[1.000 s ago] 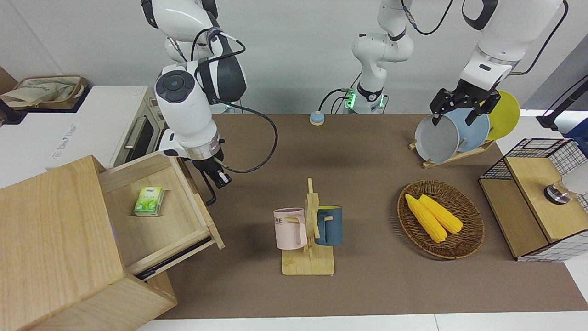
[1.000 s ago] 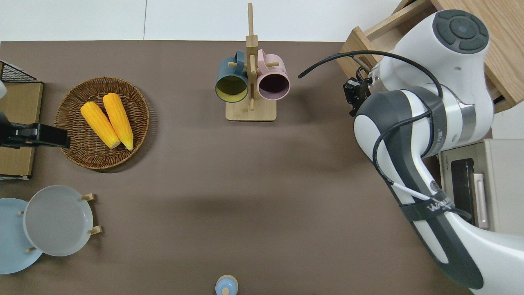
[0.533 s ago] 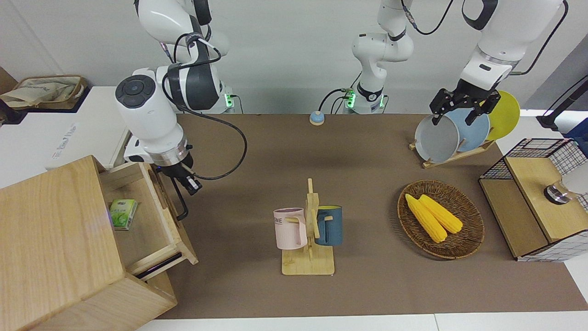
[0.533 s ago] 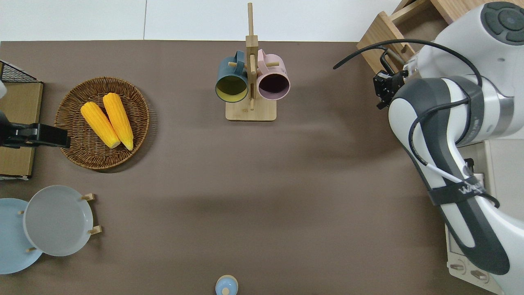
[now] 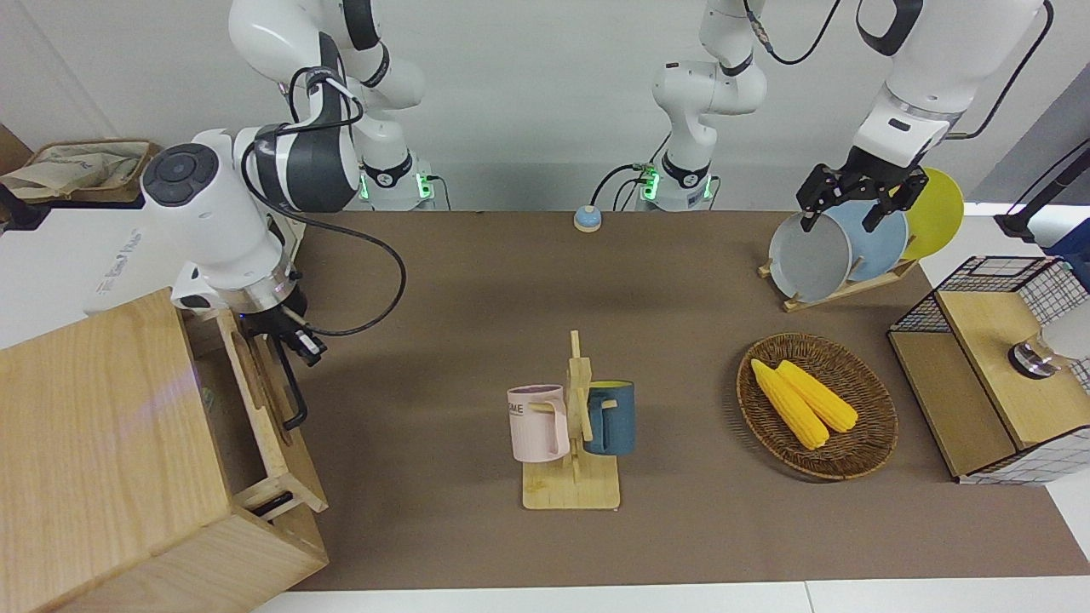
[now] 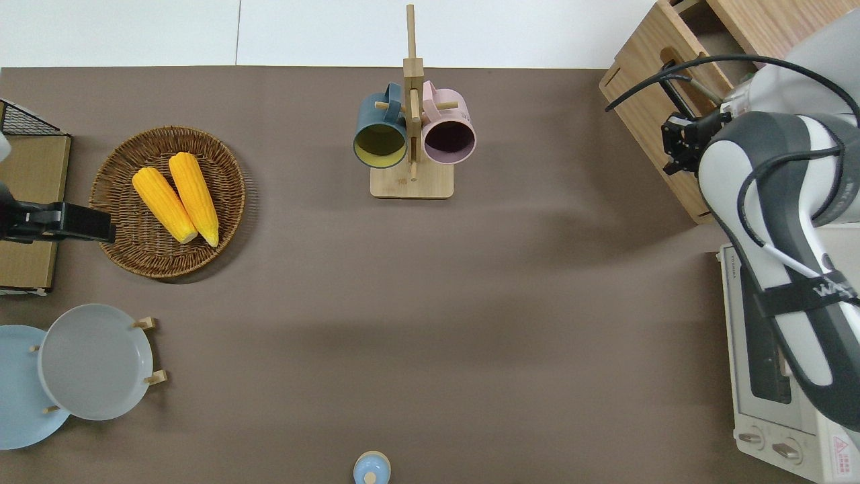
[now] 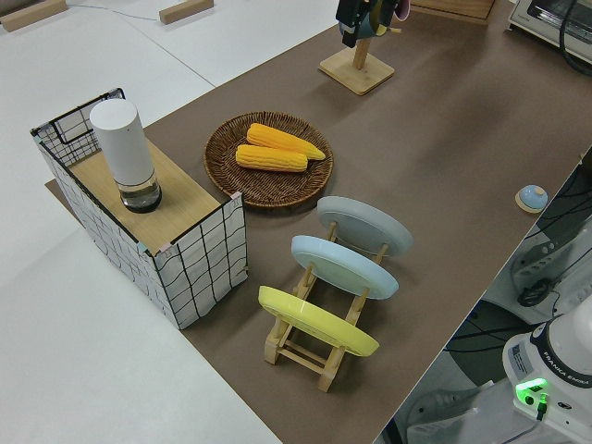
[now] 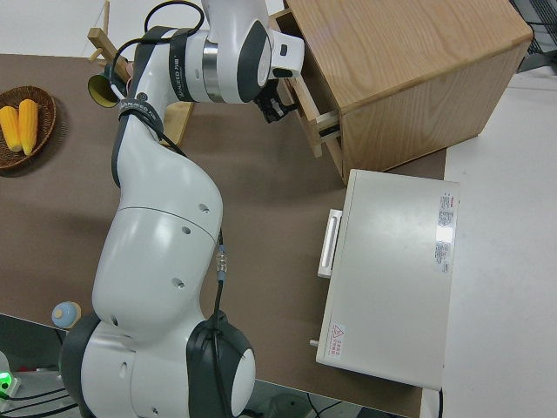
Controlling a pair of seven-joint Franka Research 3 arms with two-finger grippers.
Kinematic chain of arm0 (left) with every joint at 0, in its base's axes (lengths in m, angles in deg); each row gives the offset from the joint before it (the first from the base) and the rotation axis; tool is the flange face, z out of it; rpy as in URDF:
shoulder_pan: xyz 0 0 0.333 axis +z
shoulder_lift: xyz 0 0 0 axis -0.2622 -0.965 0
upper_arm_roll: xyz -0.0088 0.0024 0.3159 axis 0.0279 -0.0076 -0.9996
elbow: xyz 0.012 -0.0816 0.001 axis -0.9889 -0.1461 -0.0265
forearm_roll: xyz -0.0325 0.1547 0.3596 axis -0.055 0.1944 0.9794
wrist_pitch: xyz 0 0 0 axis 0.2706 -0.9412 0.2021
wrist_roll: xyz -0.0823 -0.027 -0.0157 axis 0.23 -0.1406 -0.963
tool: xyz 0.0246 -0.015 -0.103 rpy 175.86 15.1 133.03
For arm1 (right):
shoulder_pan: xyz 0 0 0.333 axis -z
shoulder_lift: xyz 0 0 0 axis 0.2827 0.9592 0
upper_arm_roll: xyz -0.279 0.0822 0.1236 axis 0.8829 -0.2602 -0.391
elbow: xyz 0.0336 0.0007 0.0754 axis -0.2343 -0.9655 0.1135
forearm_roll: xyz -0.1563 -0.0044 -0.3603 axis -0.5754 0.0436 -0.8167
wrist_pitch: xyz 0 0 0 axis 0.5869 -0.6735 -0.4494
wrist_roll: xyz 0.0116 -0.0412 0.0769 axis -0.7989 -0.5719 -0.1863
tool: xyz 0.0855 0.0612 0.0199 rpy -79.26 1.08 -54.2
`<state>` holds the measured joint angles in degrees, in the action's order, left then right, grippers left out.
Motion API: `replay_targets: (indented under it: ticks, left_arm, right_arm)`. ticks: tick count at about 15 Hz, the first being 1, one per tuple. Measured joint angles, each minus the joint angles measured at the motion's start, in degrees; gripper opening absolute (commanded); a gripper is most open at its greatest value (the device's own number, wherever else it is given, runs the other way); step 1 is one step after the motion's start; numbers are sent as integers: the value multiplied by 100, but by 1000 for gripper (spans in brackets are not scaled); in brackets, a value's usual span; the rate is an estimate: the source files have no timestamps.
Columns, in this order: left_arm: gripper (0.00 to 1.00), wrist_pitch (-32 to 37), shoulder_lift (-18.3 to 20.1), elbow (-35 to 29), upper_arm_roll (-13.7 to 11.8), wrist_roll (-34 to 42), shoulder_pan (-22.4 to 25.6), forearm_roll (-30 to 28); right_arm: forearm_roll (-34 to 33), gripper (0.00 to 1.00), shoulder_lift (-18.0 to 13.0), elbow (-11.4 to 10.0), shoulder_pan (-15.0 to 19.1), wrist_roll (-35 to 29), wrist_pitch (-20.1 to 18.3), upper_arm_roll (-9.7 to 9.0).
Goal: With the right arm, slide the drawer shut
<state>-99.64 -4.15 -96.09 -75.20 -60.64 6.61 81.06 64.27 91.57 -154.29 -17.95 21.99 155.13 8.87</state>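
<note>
The drawer (image 5: 266,400) of the light-wood cabinet (image 5: 102,451) at the right arm's end of the table stands out only a short way, with a narrow strip of its inside showing. Its thick front panel carries a black loop handle (image 5: 292,392). My right gripper (image 5: 298,339) is right at the front panel, at the end of the handle nearer to the robots. It also shows in the overhead view (image 6: 674,144) and in the right side view (image 8: 274,106). My left arm is parked, its gripper (image 5: 856,203) open and empty.
A white oven (image 6: 772,376) stands beside the cabinet, nearer to the robots. A wooden mug rack (image 5: 572,426) with two mugs stands mid-table. A wicker basket (image 5: 877,426) with corn, a plate rack (image 5: 839,247) and a wire-mesh box (image 5: 996,366) are toward the left arm's end.
The right gripper has moved toward the cabinet with the drawer front, and the drawer has slid most of the way in. The green packet inside is now almost hidden. The left arm has not moved.
</note>
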Motion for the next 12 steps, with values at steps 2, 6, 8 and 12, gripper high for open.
replay_targets:
  ticks: [2,6,8,12]
  left_arm:
    - [998,0,0,0,0,0,0,0]
    - [995,0,0,0,0,0,0,0]
    - [998,0,0,0,0,0,0,0]
    - [995,0,0,0,0,0,0,0]
  right_arm:
    - [0,0,15,0,115,224,8,2]
    - [-2,0,31,0,223,630,97,5]
    - [-2,0,33,0,257,735,128,5]
    - [-3,0,33,-1,269,847,142,3]
